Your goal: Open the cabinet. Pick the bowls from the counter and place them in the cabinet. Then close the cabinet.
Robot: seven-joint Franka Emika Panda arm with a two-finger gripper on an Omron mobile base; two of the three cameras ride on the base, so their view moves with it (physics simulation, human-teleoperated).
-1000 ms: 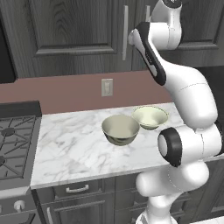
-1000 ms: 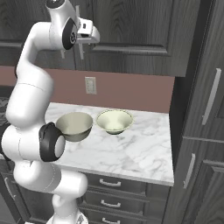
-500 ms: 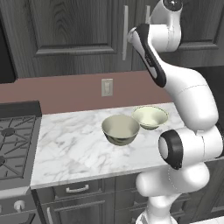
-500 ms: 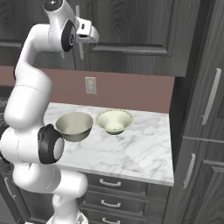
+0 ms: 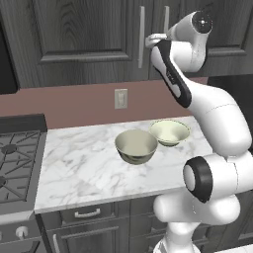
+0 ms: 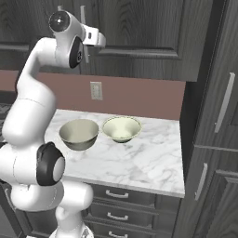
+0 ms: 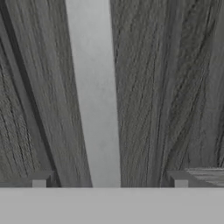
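The cabinet (image 5: 79, 29) (image 6: 139, 23) is closed, both dark doors flush. My gripper (image 5: 148, 39) (image 6: 101, 40) is raised to door height, right at the bar handles (image 5: 142, 34). The hand view looks straight at one silver handle (image 7: 94, 96), which runs up between my two fingertips (image 7: 40, 179); the gripper (image 7: 109, 179) is open around it and not clamped. Two bowls stand on the counter (image 5: 84, 173) (image 6: 153, 162) below: the larger, deeper bowl (image 5: 136, 146) (image 6: 79, 134) and, beside it towards the wall, the shallower bowl (image 5: 169, 132) (image 6: 121, 128).
A black gas stove (image 5: 17, 158) borders the counter's left end. A wall socket (image 5: 120, 98) (image 6: 95, 90) sits on the reddish backsplash. A tall dark cabinet (image 6: 218, 116) closes off the right end, and low drawers (image 5: 89, 213) run under the counter.
My hand has crept slightly closer to the door handle. The bowls and doors have not moved.
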